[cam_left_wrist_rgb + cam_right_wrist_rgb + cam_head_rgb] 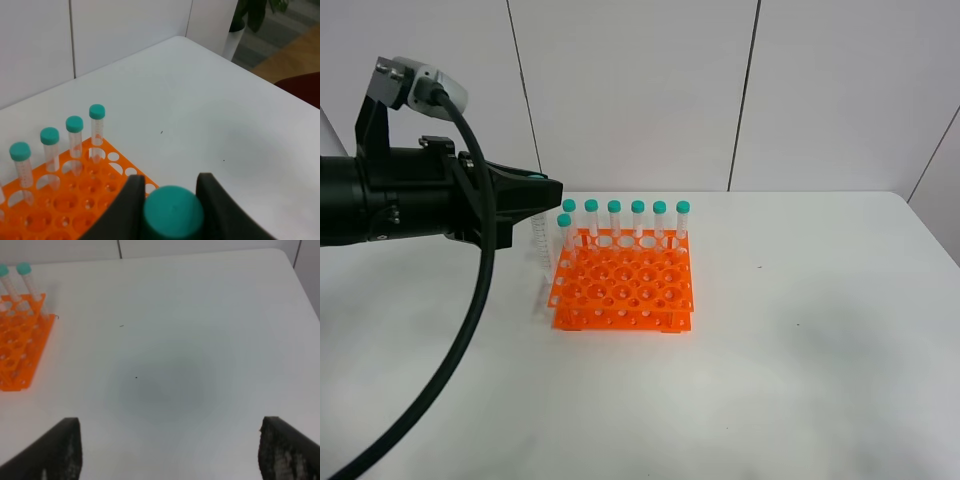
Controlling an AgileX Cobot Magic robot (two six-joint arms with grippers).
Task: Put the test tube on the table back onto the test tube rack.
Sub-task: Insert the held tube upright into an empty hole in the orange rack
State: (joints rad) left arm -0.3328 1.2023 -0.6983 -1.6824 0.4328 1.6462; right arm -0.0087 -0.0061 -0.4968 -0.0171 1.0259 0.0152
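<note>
My left gripper (548, 190) is shut on the teal cap of a clear test tube (542, 245) and holds it upright above the white table (800, 330), just left of the back left corner of the orange test tube rack (623, 285). In the left wrist view the cap (173, 210) sits between the two black fingers (127, 210) of the gripper (170, 178), with the rack (65, 200) below and beside it. Several identical tubes (637, 220) stand in the rack's back holes. My right gripper (170, 420) is open and empty over bare table.
Most rack holes are unfilled. White wall panels stand behind the table's far edge. The right wrist view shows the rack's end (20, 345) with two tubes (27, 282). A thick black cable (470, 300) hangs from the left arm.
</note>
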